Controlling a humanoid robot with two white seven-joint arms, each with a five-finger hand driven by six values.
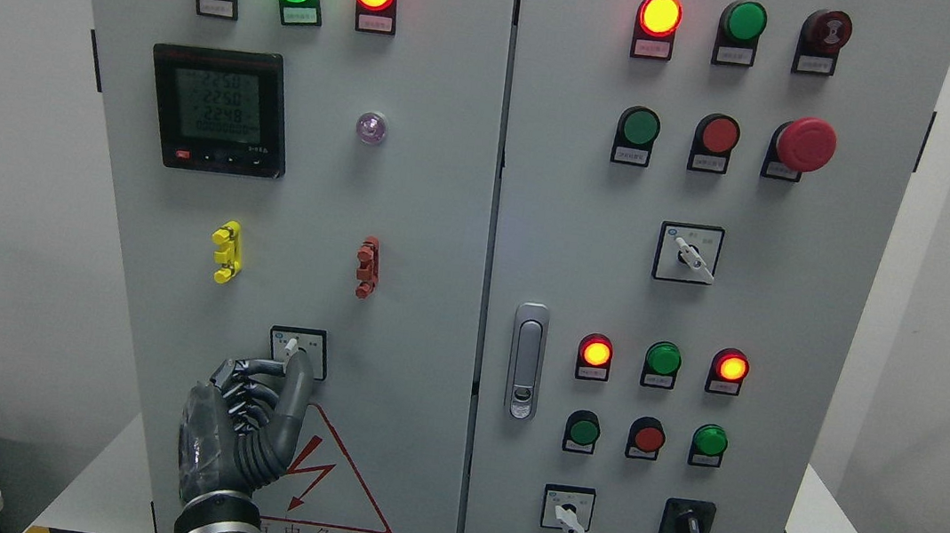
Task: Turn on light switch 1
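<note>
A small rotary switch (298, 351) with a white knob sits in a black-framed plate low on the grey cabinet's left door (428, 208). My left hand (282, 363) reaches up from the bottom left, back of the hand toward the camera. Its thumb (299, 381) stretches up against the knob's right side, and the other fingers (245, 383) curl in from the lower left, so the hand pinches the knob. The knob's white tip points up and slightly left. The plate's lower half is hidden by the thumb. My right hand does not show.
Above the switch are yellow (226, 252) and red (367, 267) clips, a digital meter (218, 109) and three lit lamps. A warning triangle (330, 482) lies beside my wrist. The right door (833, 343) carries buttons, lamps, rotary switches and a latch handle (526, 360).
</note>
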